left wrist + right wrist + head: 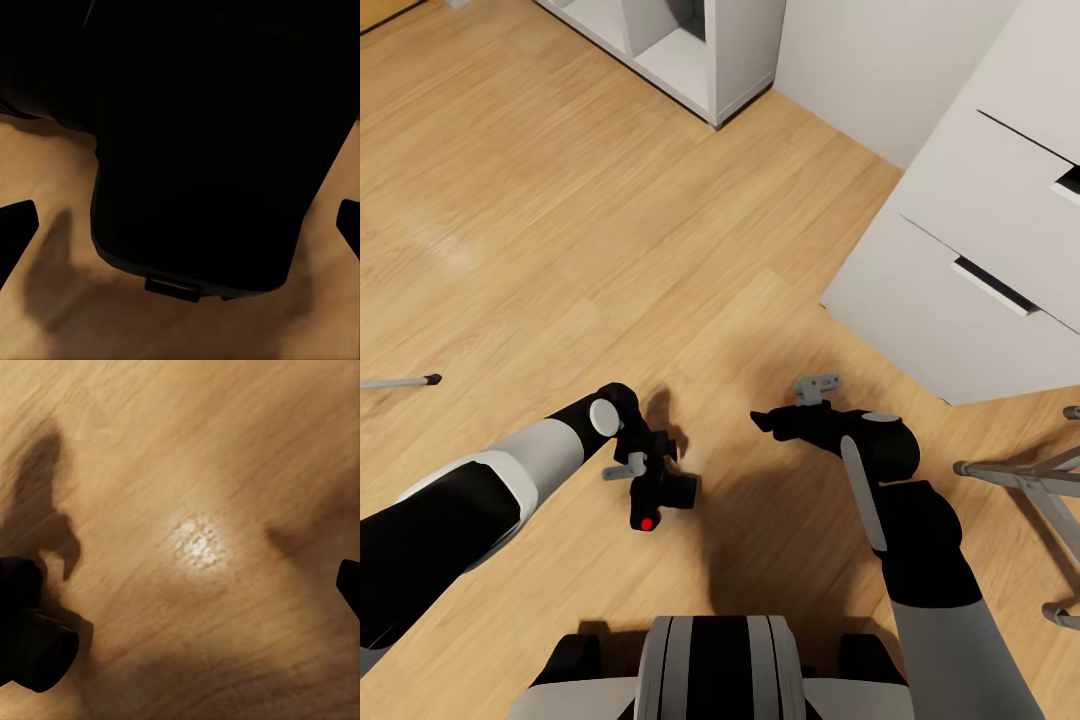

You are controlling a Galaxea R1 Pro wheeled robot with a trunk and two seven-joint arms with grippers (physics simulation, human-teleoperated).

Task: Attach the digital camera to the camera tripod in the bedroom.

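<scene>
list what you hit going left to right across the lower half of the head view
silver tripod leg tip → left arm → digital camera → right gripper → grey metal frame

No readable text, label, brand or number anywhere (just an unlettered red dot on the digital camera [660, 495], at the left gripper).

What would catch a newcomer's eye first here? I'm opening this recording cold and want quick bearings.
The black digital camera with its red dot stands out, at the left gripper low over the wood floor, and it bulks dark across the left wrist view. Opposite it the right gripper hangs empty above bare planks. A white drawer chest stands on the right, grey metal legs beside it.
</scene>
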